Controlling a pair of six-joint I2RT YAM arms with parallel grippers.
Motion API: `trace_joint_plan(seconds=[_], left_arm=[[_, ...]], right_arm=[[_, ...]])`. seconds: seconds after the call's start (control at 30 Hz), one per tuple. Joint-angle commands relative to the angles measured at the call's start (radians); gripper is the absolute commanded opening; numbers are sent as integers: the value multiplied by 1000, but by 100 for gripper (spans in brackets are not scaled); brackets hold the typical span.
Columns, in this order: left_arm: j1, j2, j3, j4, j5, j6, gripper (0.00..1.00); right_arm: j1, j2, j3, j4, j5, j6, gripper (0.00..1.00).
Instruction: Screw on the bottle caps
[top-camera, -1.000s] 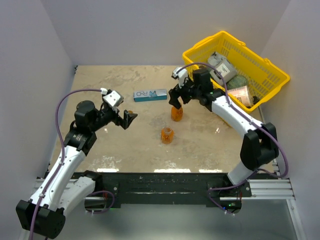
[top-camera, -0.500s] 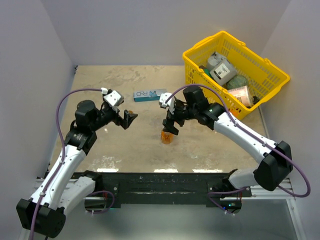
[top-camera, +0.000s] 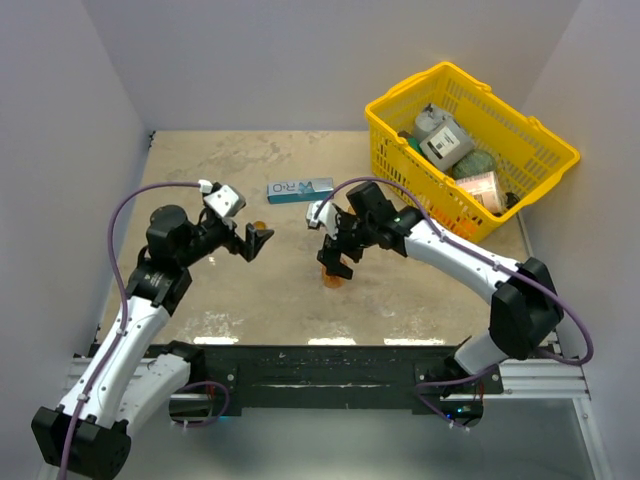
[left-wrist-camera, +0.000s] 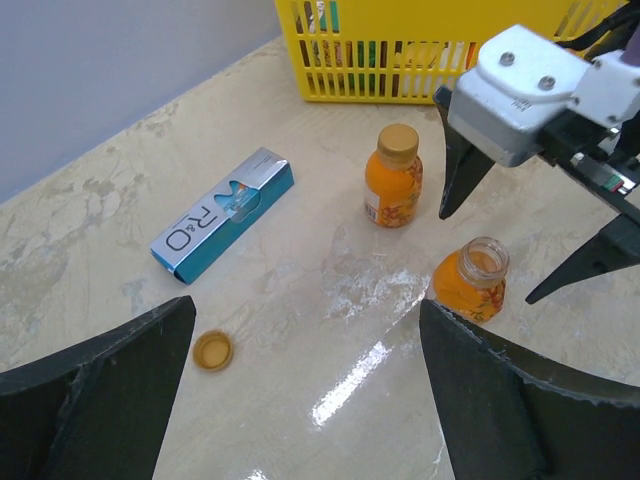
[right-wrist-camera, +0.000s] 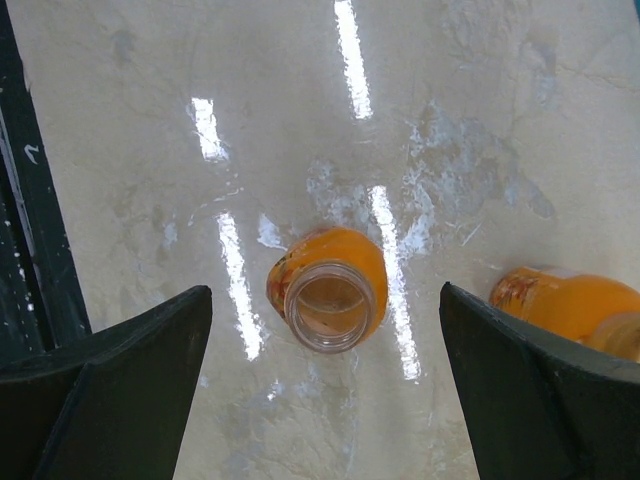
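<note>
right hand (right-wrist-camera: 325, 293) open over uncapped bottle (left-wrist-camera: 470, 282) | left hand (left-wrist-camera: 307, 305) open high above table | should grip bottle body squarely, upright

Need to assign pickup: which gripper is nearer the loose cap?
Left. The left gripper hovers high above the table, facing the loose cap; the right gripper hangs above the open bottle, farther away.

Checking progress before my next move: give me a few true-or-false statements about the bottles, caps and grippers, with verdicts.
1. Both bottles are uncapped. False: a capped bottle stands beside the uncapped bottle.
2. The loose cap lies on the table near the blue box. True.
3. The right gripper hangs open over the uncapped bottle. True.
4. The left gripper holds a cap. False: it is open and empty.
</note>
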Motion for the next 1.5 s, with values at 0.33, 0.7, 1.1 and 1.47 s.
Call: trace_joint_plan(seconds=[0.33,0.7,1.1,1.47], left_arm=[[141,445,319,-357,-167,32,61],[138,899,449,-281,-167,33,49],[136,1115,589,-255,-216,52,41],[136,1160,580,-265,-182,88,31]], right_arm=[[36,90,323,43,14,80,95],[34,-27,421,-21,103,149,96],[8,-101,340,-21,151,166,97],[-29,-91,340,-1,146,175,98]])
